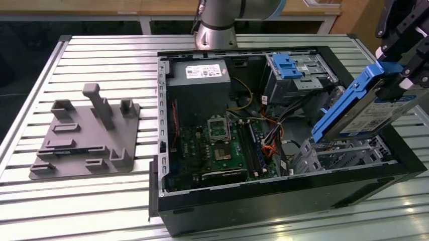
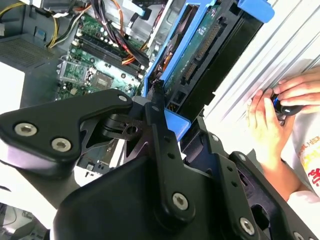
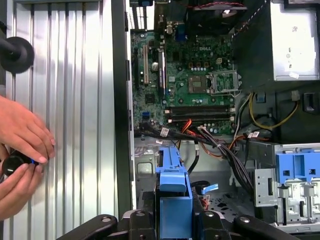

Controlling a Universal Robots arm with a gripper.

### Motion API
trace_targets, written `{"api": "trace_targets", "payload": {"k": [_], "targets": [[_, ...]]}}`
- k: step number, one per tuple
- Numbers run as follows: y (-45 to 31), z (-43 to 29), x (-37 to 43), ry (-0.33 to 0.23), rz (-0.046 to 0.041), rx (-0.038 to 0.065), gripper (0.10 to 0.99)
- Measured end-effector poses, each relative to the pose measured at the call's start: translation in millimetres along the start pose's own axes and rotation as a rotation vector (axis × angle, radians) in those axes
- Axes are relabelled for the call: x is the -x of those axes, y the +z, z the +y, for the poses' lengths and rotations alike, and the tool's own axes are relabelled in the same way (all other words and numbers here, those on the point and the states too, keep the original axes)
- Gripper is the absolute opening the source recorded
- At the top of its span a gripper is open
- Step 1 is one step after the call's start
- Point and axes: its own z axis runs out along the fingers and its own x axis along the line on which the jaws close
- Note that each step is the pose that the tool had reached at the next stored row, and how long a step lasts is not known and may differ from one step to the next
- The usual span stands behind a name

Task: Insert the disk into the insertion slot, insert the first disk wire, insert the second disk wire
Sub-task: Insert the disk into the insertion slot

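Note:
The disk (image 1: 367, 111), a silver drive with a white label in a bright blue carrier, hangs tilted over the open computer case's near right corner in the exterior view. My gripper (image 1: 397, 83) is shut on its upper end. Just below the disk sits the insertion slot (image 1: 343, 156), a grey perforated metal cage. In both wrist views the blue carrier (image 2: 176, 60) (image 3: 173, 186) runs out from between my black fingers (image 2: 156, 107). A bundle of black and orange wires (image 3: 220, 146) (image 1: 272, 144) lies loose beside the slot.
Another metal cage with a wide blue latch (image 1: 290, 66) (image 3: 295, 172) stands at the case's far right. The motherboard (image 1: 224, 145) and power supply (image 1: 199, 88) fill the rest. A person's hands (image 3: 20, 150) (image 2: 280, 102) rest on the slatted table beside the case. A grey fixture (image 1: 87, 135) lies on the left.

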Motion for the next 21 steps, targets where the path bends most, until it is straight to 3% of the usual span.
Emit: {"api": "trace_targets", "payload": {"k": [2,5,21], "targets": [[0.0,0.3,0.0,-0.002,-0.0002,-0.014,0.365],[0.0,0.3,0.0,-0.004,-0.0002,-0.025,0.365],[1.8,-2.4,4.2,-0.012,-0.0005,-0.025,0.365]]}}
